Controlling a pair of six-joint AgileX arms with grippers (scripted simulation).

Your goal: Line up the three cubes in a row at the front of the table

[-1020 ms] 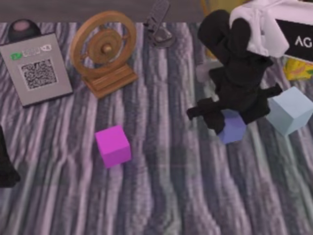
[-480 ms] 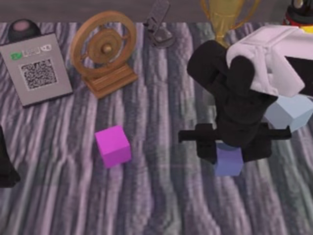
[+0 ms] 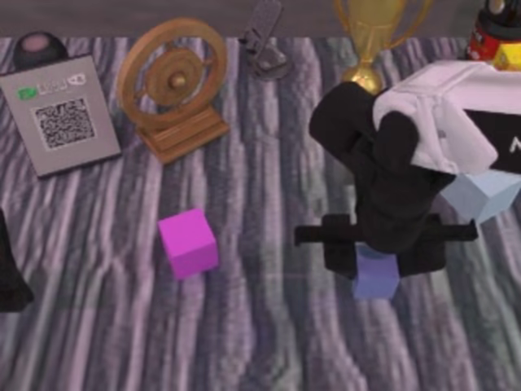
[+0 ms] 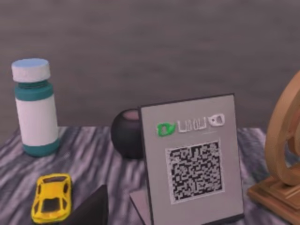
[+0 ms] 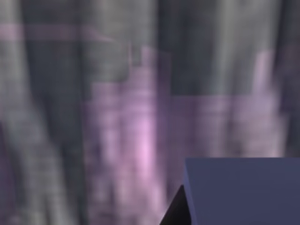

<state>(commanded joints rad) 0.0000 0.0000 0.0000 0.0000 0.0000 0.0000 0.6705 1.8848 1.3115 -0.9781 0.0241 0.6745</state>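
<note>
My right gripper (image 3: 376,262) is shut on the small periwinkle-blue cube (image 3: 376,278), right of the table's middle. In the right wrist view that cube (image 5: 243,192) fills the corner beside one dark finger (image 5: 178,213), above the streaked table (image 5: 117,117). The magenta cube (image 3: 188,243) rests on the table (image 3: 269,326) left of centre. The large pale blue-grey cube (image 3: 482,195) sits at the right, partly hidden under my right arm. My left arm (image 3: 8,277) stays parked at the left edge.
Along the back stand a QR-code sign (image 3: 59,114), a wooden wheel ornament (image 3: 172,85), a dark stand (image 3: 264,37) and a gold trophy (image 3: 376,32). The left wrist view also shows a white-and-teal bottle (image 4: 33,108) and a yellow toy car (image 4: 51,197).
My right gripper has carried the periwinkle-blue cube toward the front of the table and slightly left. The magenta and pale blue-grey cubes have stayed put.
</note>
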